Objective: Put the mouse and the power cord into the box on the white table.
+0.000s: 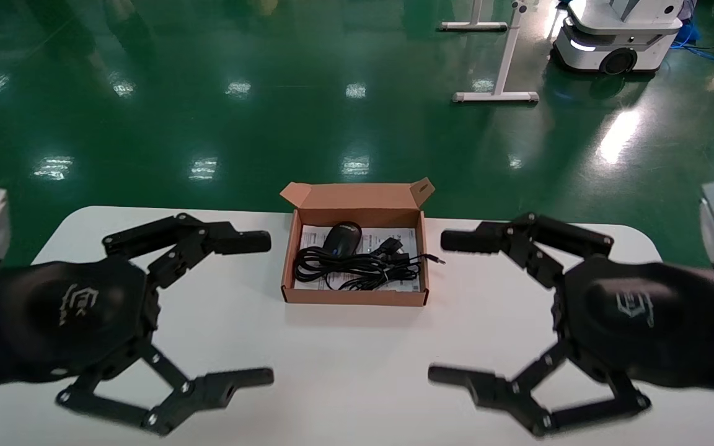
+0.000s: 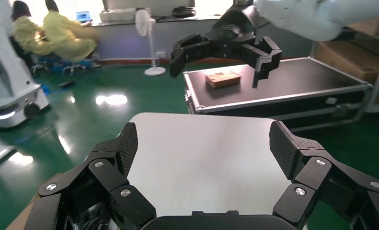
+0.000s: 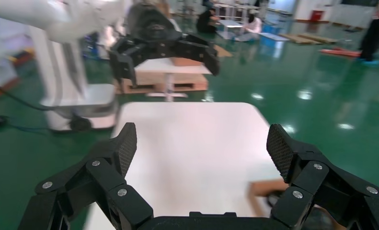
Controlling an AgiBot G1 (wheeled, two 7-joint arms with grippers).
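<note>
The brown box [image 1: 357,298] stands open in the middle of the white table [image 1: 357,371], flap lid raised at the back. Inside it lies the black mouse [image 1: 341,238] at the back, and the coiled black power cord [image 1: 351,269] fills the front over the white sheet. A thin plug end [image 1: 434,258] pokes over the box's right wall. My left gripper [image 1: 267,310] hovers open to the left of the box, holding nothing. My right gripper [image 1: 437,308] hovers open to the box's right, also holding nothing. A corner of the box [image 3: 266,189] shows in the right wrist view.
The table's front and side areas around the grippers are bare white surface. Beyond the far edge is green floor with a white table leg frame [image 1: 496,96] and a white mobile robot base [image 1: 617,37]. A black flight case [image 2: 278,88] stands past the table's side.
</note>
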